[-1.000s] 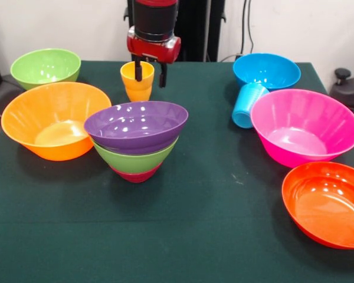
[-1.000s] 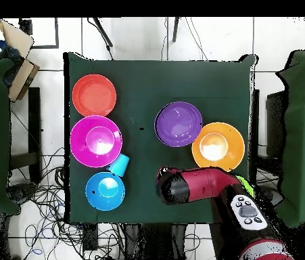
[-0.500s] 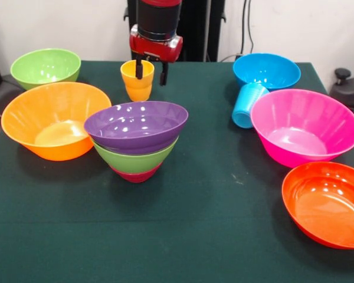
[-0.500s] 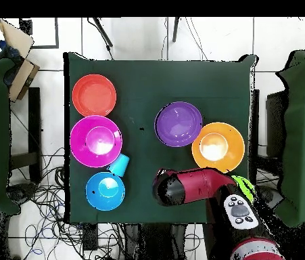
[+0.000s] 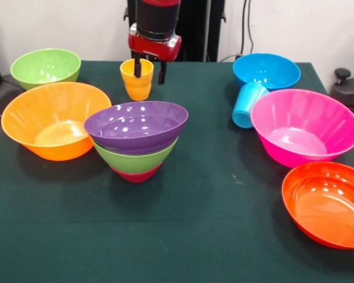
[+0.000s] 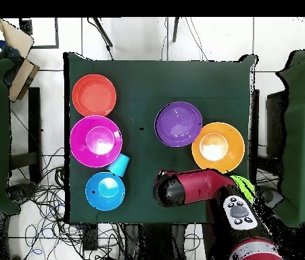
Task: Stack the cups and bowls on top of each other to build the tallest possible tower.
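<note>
- Three bowls make up the tower (image 5: 136, 138) at the middle of the table (image 5: 194, 236): a purple bowl (image 5: 135, 125) on top, a green bowl (image 5: 135, 159) nested under it, and a small crimson bowl (image 5: 135, 175) at the bottom.
- We see the yellow cup (image 5: 137, 79) standing upright behind the tower, apart from it.
- We see the gripper (image 5: 148, 69) at the cup's rim; its fingers (image 5: 138, 68) straddle the cup wall, one inside the mouth and one outside to the right, and we cannot tell whether they press on it.
- We find the blue cup (image 5: 248, 104) tipped on its side, lying between the blue bowl (image 5: 266, 71) and the pink bowl (image 5: 305, 126) and touching both.
- We see the red-orange bowl (image 5: 327, 203) just in front of the pink one, at the table's right edge.
- We see the orange bowl (image 5: 54, 119) just left of the tower, and a second green bowl (image 5: 46, 67) behind it at the far left corner.
- From overhead, we see the arm (image 6: 195, 188) covering the yellow cup, while the purple bowl (image 6: 178, 124) sits beside the orange bowl (image 6: 218, 146).
</note>
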Motion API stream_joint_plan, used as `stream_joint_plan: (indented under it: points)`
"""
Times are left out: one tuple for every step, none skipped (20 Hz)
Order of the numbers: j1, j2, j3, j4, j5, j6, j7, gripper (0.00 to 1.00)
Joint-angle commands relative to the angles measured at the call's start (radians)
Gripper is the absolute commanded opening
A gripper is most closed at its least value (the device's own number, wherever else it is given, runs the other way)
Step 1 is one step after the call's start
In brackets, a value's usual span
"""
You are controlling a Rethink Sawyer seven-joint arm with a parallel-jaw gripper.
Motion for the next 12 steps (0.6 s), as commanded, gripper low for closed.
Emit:
stream_joint_plan:
  points:
    - [0.014, 0.055, 0.029, -0.036, 0.017, -0.031, 0.050, 1.00]
    - [0.012, 0.054, 0.032, -0.035, 0.019, -0.028, 0.047, 1.00]
    - [0.015, 0.053, 0.029, -0.030, 0.018, -0.031, 0.051, 1.00]
    - [0.016, 0.053, 0.029, -0.029, 0.019, -0.031, 0.052, 1.00]
    - [0.013, 0.052, 0.032, -0.034, 0.022, -0.025, 0.048, 1.00]
    - [0.009, 0.051, 0.036, -0.034, 0.024, -0.022, 0.044, 1.00]
    - [0.006, 0.051, 0.040, -0.039, 0.025, -0.017, 0.038, 1.00]
    - [0.002, 0.051, 0.045, -0.039, 0.027, -0.016, 0.035, 1.00]
    - [0.002, 0.046, 0.045, -0.036, 0.027, -0.016, 0.034, 1.00]
    - [-0.002, 0.044, 0.050, -0.035, 0.029, -0.014, 0.030, 1.00]
    - [-0.002, 0.040, 0.052, -0.031, 0.030, -0.012, 0.029, 1.00]
    - [-0.003, 0.037, 0.054, -0.031, 0.033, -0.006, 0.025, 1.00]
